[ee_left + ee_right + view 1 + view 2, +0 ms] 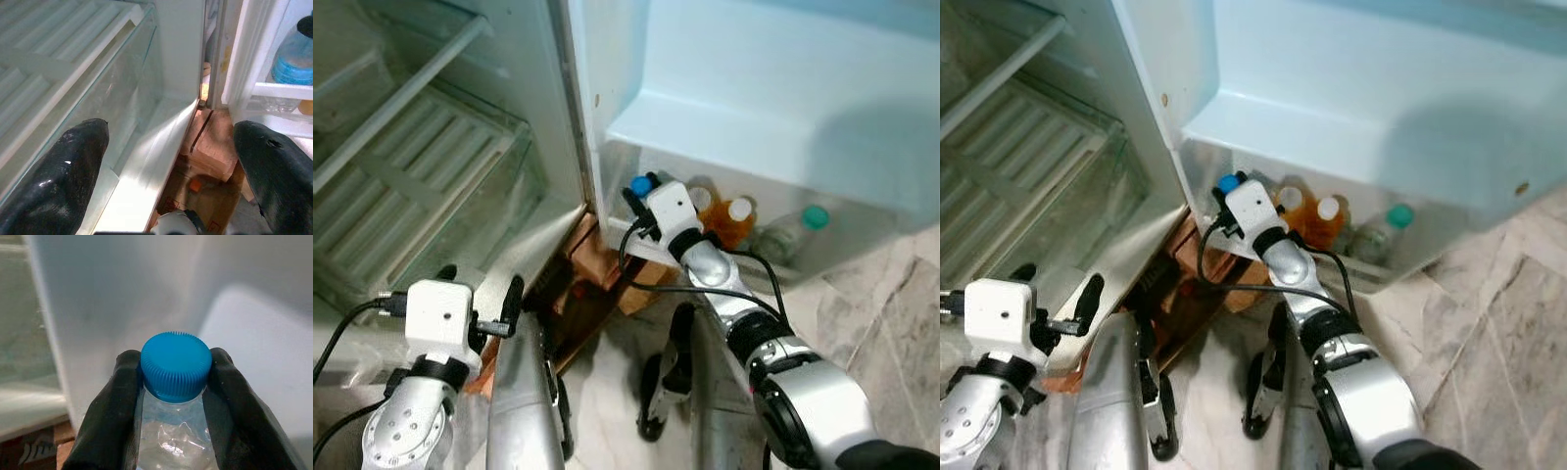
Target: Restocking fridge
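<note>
Fingers [122, 406] of the right gripper [176, 396] are clamped on a blue-capped water bottle [176, 364] at the door shelf [822, 259], at 1 o'clock beside three stocked bottles; release remains. The left gripper [171, 161] is spread, empty.

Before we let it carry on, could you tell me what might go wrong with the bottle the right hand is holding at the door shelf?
1. The right hand grips the blue-capped bottle only at its neck, just under the cap, so it might swing or slip.
2. The door shelf already holds orange bottles and a green-capped bottle close by; lowering it in could knock them.
3. The left hand hangs open near the fridge's lower edge and could bump it.
</note>
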Controlling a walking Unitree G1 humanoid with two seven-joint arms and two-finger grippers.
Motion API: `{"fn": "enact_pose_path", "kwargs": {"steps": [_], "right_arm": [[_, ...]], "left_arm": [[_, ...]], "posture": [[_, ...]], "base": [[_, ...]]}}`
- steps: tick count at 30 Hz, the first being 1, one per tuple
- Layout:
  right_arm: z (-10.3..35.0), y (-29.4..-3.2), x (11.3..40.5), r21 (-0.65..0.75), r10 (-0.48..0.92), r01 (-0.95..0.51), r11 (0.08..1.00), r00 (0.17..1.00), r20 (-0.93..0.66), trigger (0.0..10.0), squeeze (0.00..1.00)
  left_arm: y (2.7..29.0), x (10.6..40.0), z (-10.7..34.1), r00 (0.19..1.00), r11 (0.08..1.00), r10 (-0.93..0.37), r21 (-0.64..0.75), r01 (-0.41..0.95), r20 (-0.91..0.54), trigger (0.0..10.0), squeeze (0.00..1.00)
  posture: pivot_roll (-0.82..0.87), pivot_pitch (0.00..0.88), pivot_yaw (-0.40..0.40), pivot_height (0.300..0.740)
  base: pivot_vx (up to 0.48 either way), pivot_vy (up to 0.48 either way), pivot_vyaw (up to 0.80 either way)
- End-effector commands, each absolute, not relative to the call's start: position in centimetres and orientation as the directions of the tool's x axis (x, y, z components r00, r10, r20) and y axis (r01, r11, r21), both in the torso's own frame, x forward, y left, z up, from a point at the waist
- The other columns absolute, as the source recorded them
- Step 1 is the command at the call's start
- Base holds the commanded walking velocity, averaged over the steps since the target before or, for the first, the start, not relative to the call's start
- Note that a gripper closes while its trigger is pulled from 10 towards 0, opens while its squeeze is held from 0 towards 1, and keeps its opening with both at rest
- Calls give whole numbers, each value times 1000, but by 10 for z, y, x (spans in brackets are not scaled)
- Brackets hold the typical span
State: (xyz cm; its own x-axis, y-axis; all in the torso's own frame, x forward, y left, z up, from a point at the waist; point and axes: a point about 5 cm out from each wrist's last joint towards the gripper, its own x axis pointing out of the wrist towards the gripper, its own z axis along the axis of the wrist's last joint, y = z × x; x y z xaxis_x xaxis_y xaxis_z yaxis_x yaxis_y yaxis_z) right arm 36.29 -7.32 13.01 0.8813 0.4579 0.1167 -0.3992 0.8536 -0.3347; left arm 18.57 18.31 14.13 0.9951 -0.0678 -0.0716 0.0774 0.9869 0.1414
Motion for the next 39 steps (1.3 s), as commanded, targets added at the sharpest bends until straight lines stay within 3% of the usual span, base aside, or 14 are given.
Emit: {"fn": "enact_pose_path", "kwargs": {"steps": [1,15,22,27,31,39], "right_arm": [[126,-77,364,-318,434,-387,865,896,90,10000,1000],[152,-76,376,-282,447,-395,874,882,150,10000,1000],[176,-68,378,-224,587,-546,807,782,210,10000,1000],[187,-73,378,-301,622,-553,777,746,236,10000,1000],[185,-85,375,-337,623,-539,772,747,232,10000,1000],[164,-112,363,-291,498,-427,856,832,244,10000,1000]], "left_arm": [[186,183,136,992,987,-59,142,75,-111,10000,0],[183,202,135,993,985,-73,152,86,-92,10000,0],[184,216,136,995,983,-73,161,83,-63,10000,0],[184,224,136,996,983,-76,165,82,-40,10000,0],[183,233,138,997,983,-80,165,81,-13,10000,0],[181,247,138,996,983,-90,161,86,21,10000,0]], "posture": [[288,363,-20,554],[273,299,-15,554],[260,239,-22,554],[250,195,-27,554],[236,158,-27,554],[208,98,-23,554]], "base": [[0,0,0],[0,0,0],[0,0,0],[0,0,0],[0,0,0],[0,0,0]]}}
